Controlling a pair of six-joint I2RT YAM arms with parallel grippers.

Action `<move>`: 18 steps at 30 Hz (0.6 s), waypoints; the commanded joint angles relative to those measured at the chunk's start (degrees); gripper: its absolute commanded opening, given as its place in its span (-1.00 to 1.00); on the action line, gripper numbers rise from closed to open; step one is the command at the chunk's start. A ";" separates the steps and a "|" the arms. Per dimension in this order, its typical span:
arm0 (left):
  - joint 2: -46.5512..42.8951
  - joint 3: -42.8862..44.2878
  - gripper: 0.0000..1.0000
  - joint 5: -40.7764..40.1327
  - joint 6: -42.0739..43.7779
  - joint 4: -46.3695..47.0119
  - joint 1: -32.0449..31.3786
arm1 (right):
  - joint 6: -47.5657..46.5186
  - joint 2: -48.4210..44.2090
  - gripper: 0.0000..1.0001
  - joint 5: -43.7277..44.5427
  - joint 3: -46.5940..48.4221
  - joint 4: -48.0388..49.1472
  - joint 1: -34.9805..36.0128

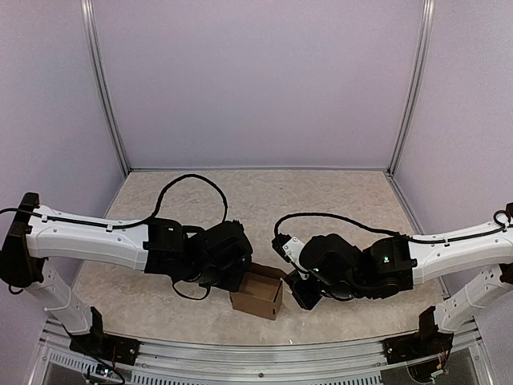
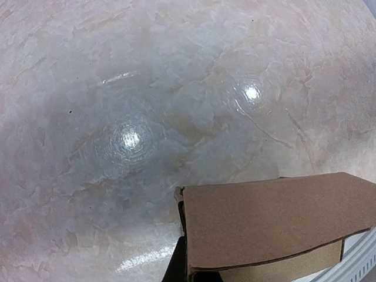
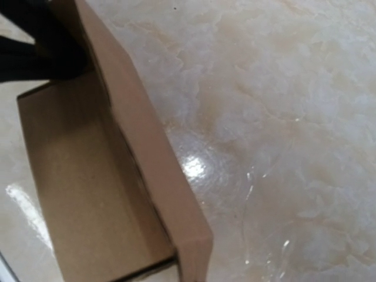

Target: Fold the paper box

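The small, open-topped brown cardboard paper box (image 1: 258, 295) is sitting low-centre on the beige marbled table (image 1: 337, 200), between the left gripper (image 1: 238, 274) and right gripper (image 1: 302, 292), both pressed together. Any grasp cannot be told. Walls are standing, so tucking flaps is probably next. The right wrist view and top external view are showing the interior.

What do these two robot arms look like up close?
Both arms match: the left arm and right arm have smooth white tubular shells ending in bulky black wrist sections. Thin black cables loop along them; a tiny green light glows on the right.
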 commanded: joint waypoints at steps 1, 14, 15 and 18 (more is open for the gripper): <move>2.27 2.25 -1.00 -1.60 -1.31 -1.05 -1.34 | 5.39 0.84 -1.00 -2.81 1.79 4.14 0.62; 3.96 2.72 -1.00 -3.58 -4.06 -0.06 -3.64 | 17.59 1.72 -1.00 -2.00 1.92 7.07 0.46; 3.86 2.52 -1.00 -3.59 -4.31 0.13 -3.87 | 18.58 1.74 -1.00 -1.58 1.78 7.46 0.40; 3.85 2.22 -1.00 -3.71 -4.83 0.88 -4.35 | 21.81 2.21 -1.00 -1.22 2.05 8.42 0.38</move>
